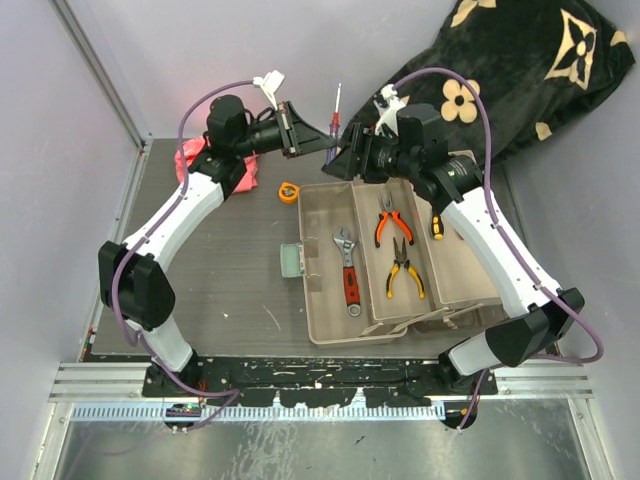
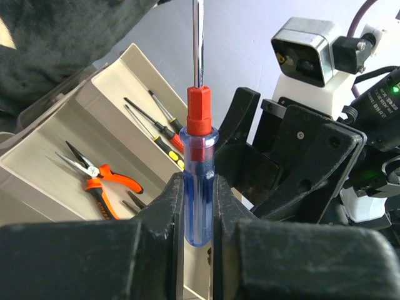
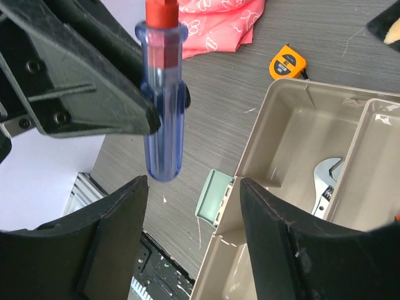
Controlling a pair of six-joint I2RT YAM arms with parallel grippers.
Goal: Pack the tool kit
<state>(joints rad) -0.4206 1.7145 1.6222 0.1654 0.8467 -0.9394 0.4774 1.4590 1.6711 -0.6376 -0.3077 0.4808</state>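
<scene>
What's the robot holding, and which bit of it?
The left gripper pinches a screwdriver by its blue handle. The right gripper is open, holding nothing.

left gripper (image 2: pixel 197 209): clamped on screwdriver (image 2: pixel 199 175) | right gripper (image 3: pixel 192 187): spread wide

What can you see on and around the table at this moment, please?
toolbox: one, beige, open, middle of table
wrench: one, red-handled, toolbox left compartment
orange pliers: one, middle tray
yellow pliers: one, middle tray
screwdrivers: about three, right tray
blue screwdriver: one, held in the air
tape measure: one, orange, beside toolbox
cloth: one, pink, far left
blanket: one, black flowered, far right
left gripper: shut on blue screwdriver
right gripper: open, near its handle
</scene>
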